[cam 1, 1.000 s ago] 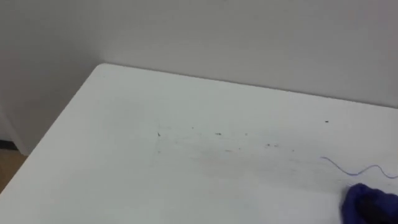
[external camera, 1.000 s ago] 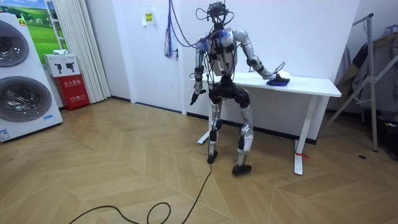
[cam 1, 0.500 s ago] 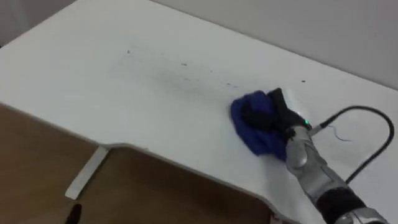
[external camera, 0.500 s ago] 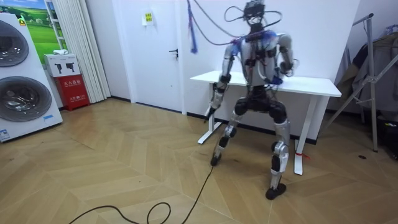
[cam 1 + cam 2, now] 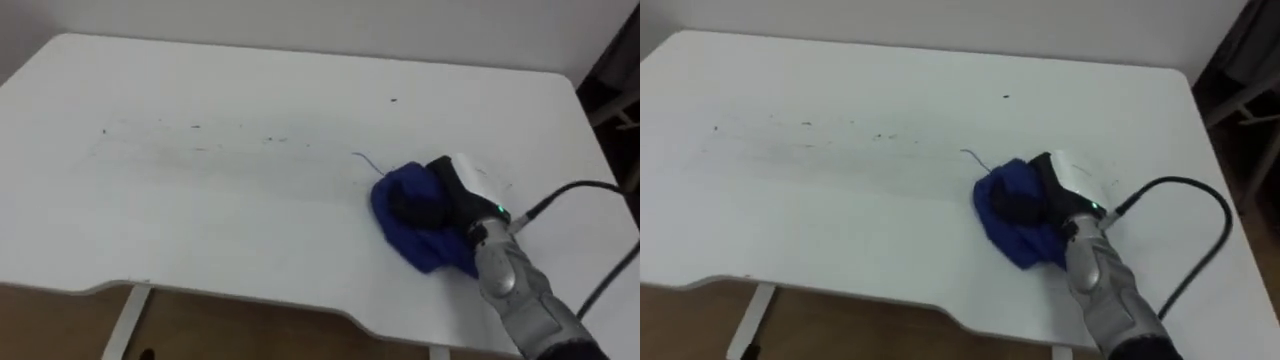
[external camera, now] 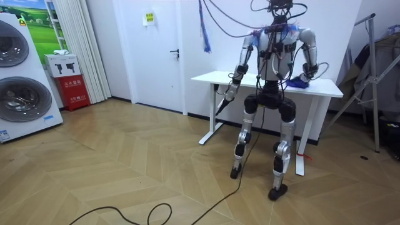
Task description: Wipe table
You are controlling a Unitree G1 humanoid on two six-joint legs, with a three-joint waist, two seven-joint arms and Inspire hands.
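One hand is doing the work: the robot's right hand [image 5: 445, 192] is clutching a bunched blue cloth [image 5: 405, 238], its dark fingers curling into the folds and pressing them onto the white table [image 5: 200, 230]. The cloth is lying on the table's right half, nearer the front edge than the back and clear of the right edge. Crumpled into a lump, it is running slightly long on a diagonal from back-left toward the front-right corner, and it is pointing no clear way. A thin blue line [image 5: 362, 160] is trailing from its back-left side. A faint band of dark specks [image 5: 195, 128] is stretching on from there toward the left edge, apart from the cloth. The wiping appears to be under way, with that marked strip yet to be covered. The next move is probably calling for a flat, steady sweep leftward along the band. The left hand [image 6: 223, 102] is hanging below the table's front edge at the room view's left.
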